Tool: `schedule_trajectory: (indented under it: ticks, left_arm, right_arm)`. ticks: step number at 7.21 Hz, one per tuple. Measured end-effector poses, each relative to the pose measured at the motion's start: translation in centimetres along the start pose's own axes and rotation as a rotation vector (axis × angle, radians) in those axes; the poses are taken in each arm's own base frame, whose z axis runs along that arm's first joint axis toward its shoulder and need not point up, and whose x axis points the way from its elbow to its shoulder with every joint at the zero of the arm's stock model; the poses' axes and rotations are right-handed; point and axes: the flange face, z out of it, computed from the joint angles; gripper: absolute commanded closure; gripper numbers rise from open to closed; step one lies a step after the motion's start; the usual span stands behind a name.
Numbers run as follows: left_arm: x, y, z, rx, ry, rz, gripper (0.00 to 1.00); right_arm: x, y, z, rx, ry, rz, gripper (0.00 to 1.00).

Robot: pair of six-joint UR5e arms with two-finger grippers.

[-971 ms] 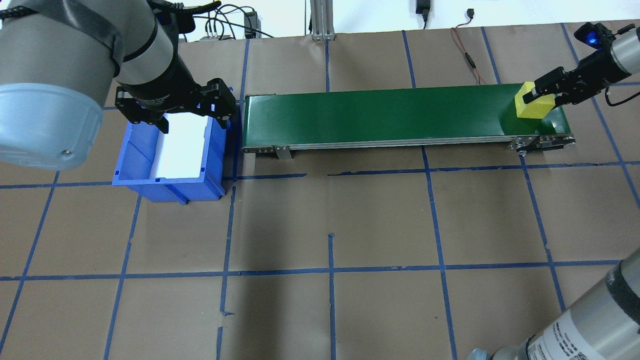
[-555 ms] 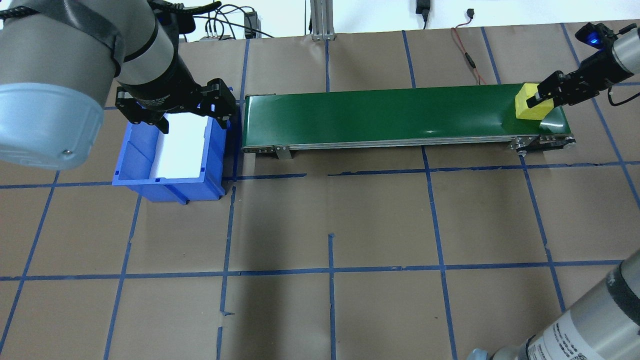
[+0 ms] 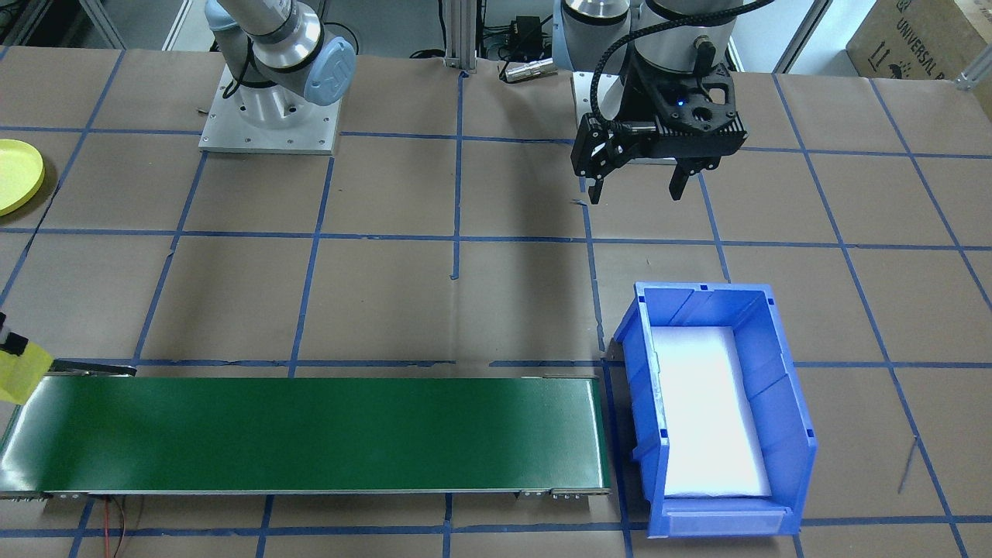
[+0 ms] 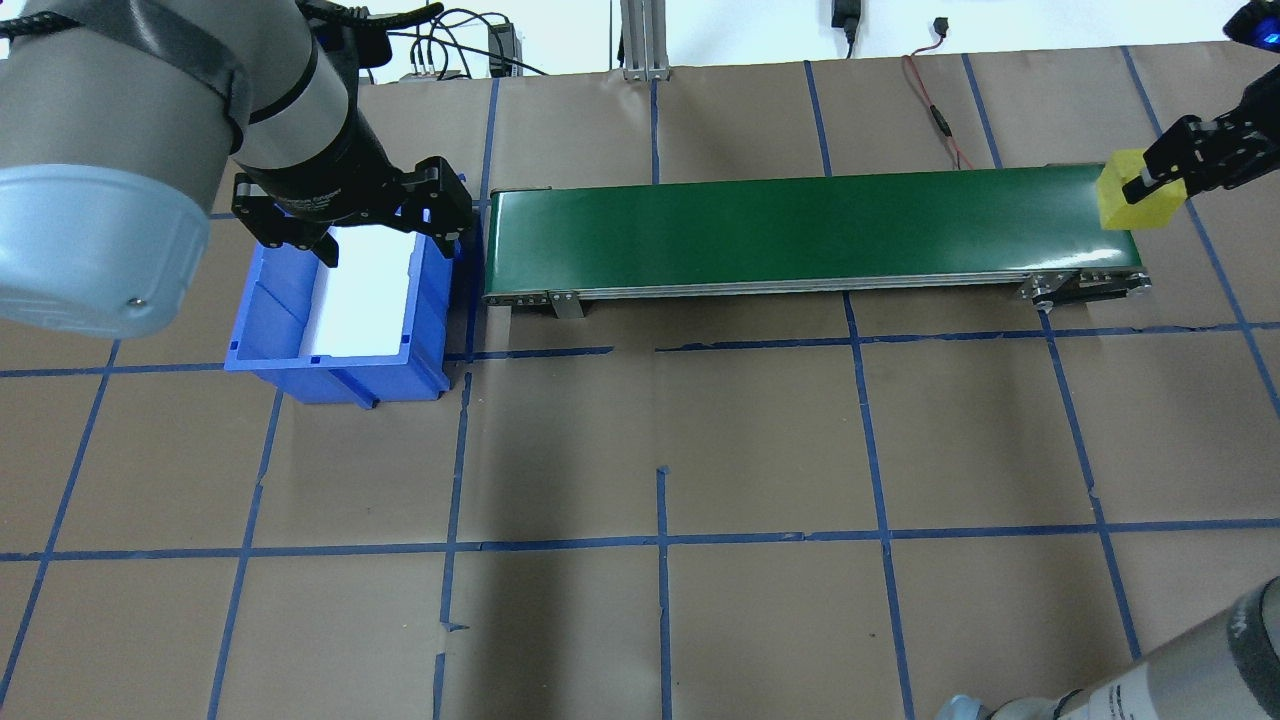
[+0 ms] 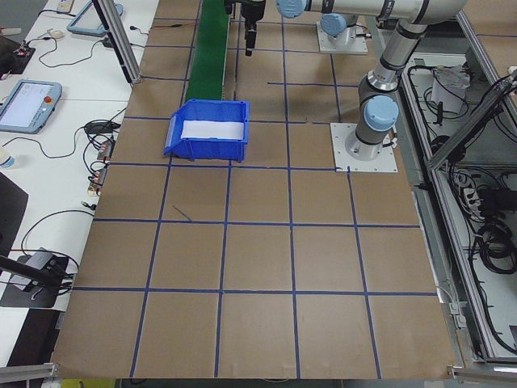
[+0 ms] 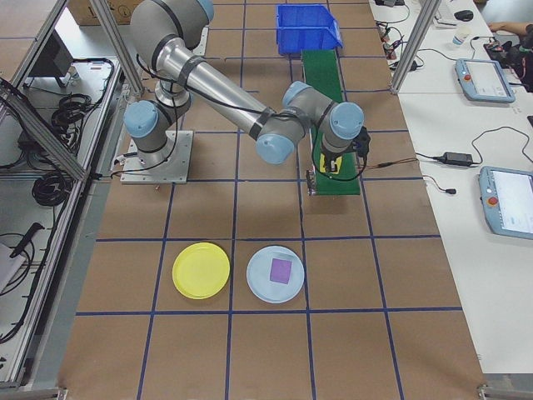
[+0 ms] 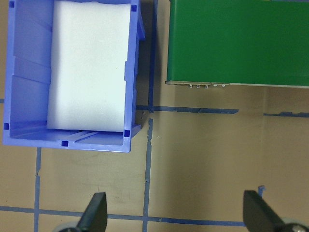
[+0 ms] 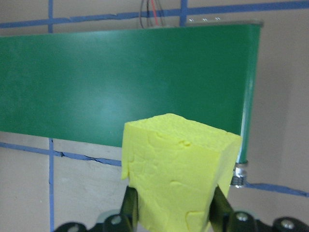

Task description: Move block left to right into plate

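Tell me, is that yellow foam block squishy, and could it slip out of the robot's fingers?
The yellow foam block looks pitted and spongy, so it is probably soft and very light. The right gripper pinches its flat sides, and that rough surface likely grips well, so slipping seems unlikely. Flat faces suggest it won't roll once set on the round yellow plastic plate.
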Motion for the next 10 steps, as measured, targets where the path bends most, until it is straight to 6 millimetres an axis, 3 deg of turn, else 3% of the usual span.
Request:
schedule_trajectory:
  ticks: [1,2,4,5,6,8,10]
  left_arm:
    - [0.0,0.0,0.0,0.000,0.000,-0.001,0.00]
    - [0.0,0.0,0.0,0.000,0.000,-0.001,0.00]
    - [0.0,0.0,0.0,0.000,0.000,-0.001,0.00]
    - [0.0,0.0,0.0,0.000,0.000,-0.001,0.00]
    - [0.0,0.0,0.0,0.000,0.000,-0.002,0.00]
    - [0.0,0.0,0.0,-0.002,0.000,-0.001,0.00]
    - [0.1,0.0,0.0,-0.002,0.000,-0.001,0.00]
  right_arm:
    - [3.9,2.9,-1.9,-0.010,0.000,0.023,0.67]
    - [9.0,6.9,-3.3,-0.017,-0.020,0.034,0.67]
    - [18.8,17.4,-4.5,-0.040,-0.047,0.001,0.65]
    - [22.7,23.3,-3.8,-0.055,-0.065,0.001,0.65]
    - [25.5,28.5,-2.5,-0.058,-0.075,-0.016,0.64]
    - [28.2,34.8,-0.7,-0.050,-0.080,-0.020,0.64]
    - [29.9,39.1,-0.5,-0.047,-0.084,-0.006,0.36]
